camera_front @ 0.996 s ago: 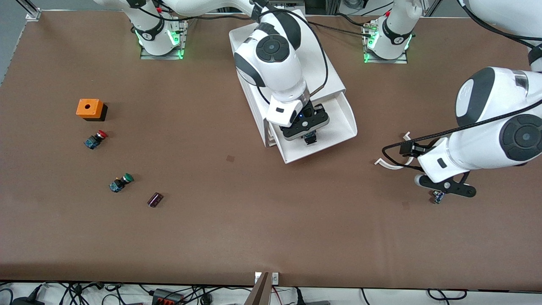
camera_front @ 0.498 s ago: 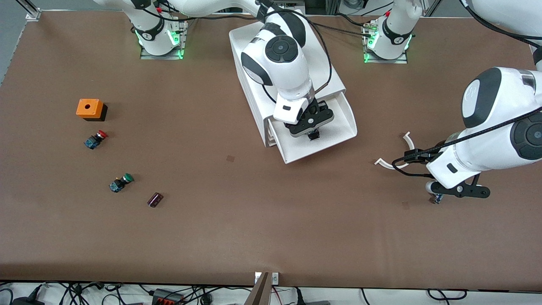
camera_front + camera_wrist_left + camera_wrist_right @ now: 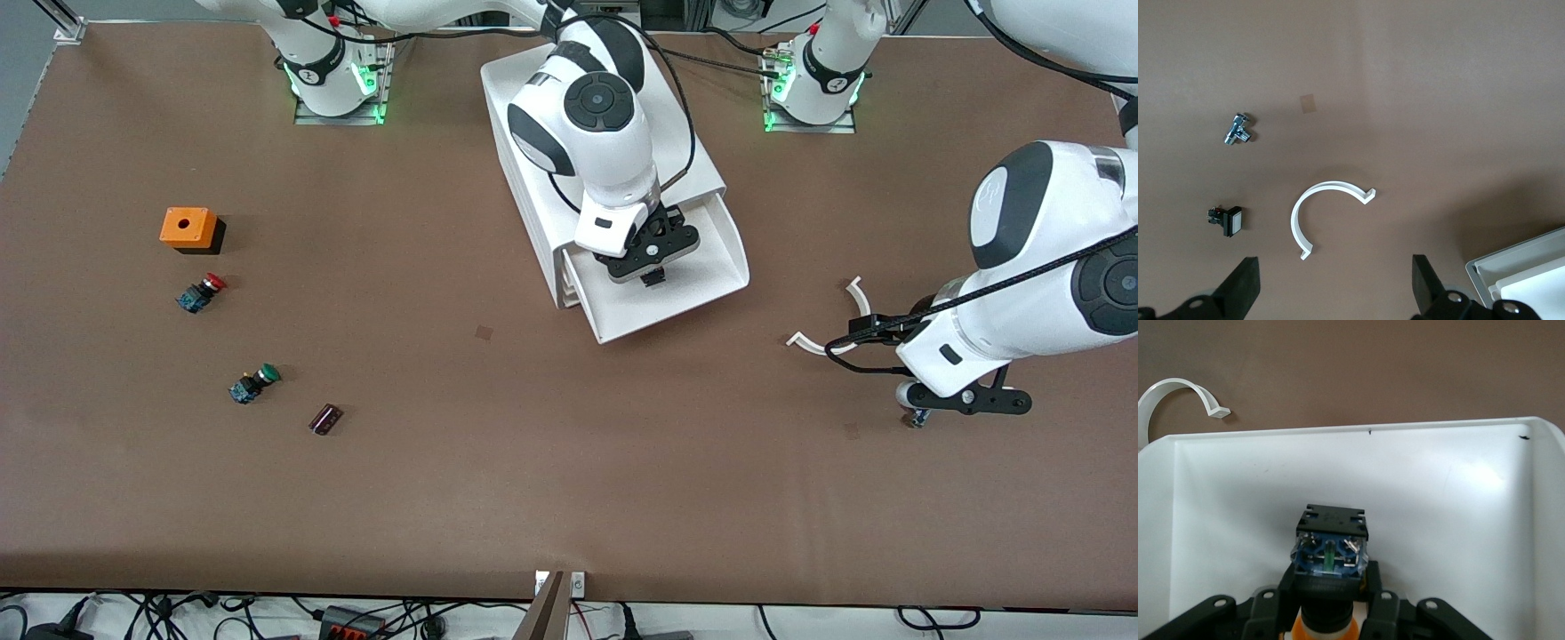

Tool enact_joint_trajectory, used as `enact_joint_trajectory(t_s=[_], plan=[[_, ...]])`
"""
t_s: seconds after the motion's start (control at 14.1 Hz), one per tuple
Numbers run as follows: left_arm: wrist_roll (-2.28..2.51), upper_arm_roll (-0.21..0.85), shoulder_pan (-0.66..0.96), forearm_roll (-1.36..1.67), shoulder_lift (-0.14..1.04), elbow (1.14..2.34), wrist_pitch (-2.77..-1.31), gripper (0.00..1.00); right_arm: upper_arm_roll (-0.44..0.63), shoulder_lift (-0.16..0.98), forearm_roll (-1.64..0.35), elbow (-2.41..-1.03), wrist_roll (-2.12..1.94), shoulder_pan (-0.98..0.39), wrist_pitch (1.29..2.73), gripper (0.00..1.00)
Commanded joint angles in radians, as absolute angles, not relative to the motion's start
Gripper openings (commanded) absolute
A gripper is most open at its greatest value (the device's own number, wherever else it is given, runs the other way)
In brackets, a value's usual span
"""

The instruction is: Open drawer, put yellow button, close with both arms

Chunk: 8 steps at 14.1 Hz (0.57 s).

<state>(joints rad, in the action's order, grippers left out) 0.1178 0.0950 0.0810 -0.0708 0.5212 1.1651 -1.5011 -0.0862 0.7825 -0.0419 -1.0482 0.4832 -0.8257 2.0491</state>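
The drawer (image 3: pixel 702 298), the top one of the white cabinet (image 3: pixel 533 191), stands pulled open toward the front camera. My right gripper (image 3: pixel 653 265) hangs over its tray and is shut on the yellow button (image 3: pixel 1330 550). The button's black-and-blue body sticks out past the fingers (image 3: pixel 1373 585), and its yellow cap (image 3: pixel 1298 630) shows between them. The drawer's white floor and rim (image 3: pixel 1438 500) fill the right wrist view. My left gripper (image 3: pixel 965 402) is open and empty, high over the table at the left arm's end. In the left wrist view its fingers (image 3: pixel 1238 288) stand wide apart over bare table.
A white C-shaped clip (image 3: pixel 827 333) (image 3: pixel 1325 213) lies between the drawer and my left gripper. Beside that gripper are a small metal fitting (image 3: pixel 1238 129) and a small black part (image 3: pixel 1227 221). An orange box (image 3: pixel 188 228), a red-capped button (image 3: pixel 202 292), a green-capped button (image 3: pixel 253 383) and a dark block (image 3: pixel 325 419) lie toward the right arm's end.
My right gripper has stayed with the yellow button over the open drawer, moving only a little. My left arm has shifted toward its end of the table, then stayed nearly still.
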Motion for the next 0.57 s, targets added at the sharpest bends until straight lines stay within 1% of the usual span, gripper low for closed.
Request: enact_joint_trajectory(t_s=[0.0,0.07,0.5], plan=[[0.132,0.101,0.08,-0.08,0.526,1.144,-1.497,1.0,-0.078,0.799,-0.04,-0.985,0.502,-0.836,2.02,0.49],[0.133,0.101,0.08,-0.08,0.526,1.144,-1.497,1.0,-0.074,0.799,-0.04,-0.98,0.503,-0.836,2.028,0.99],[0.144,0.106,0.081,-0.078,0.525,1.144,-1.497,1.0,-0.057,0.792,-0.038,-0.927,0.551,-0.841,2.028,1.0]])
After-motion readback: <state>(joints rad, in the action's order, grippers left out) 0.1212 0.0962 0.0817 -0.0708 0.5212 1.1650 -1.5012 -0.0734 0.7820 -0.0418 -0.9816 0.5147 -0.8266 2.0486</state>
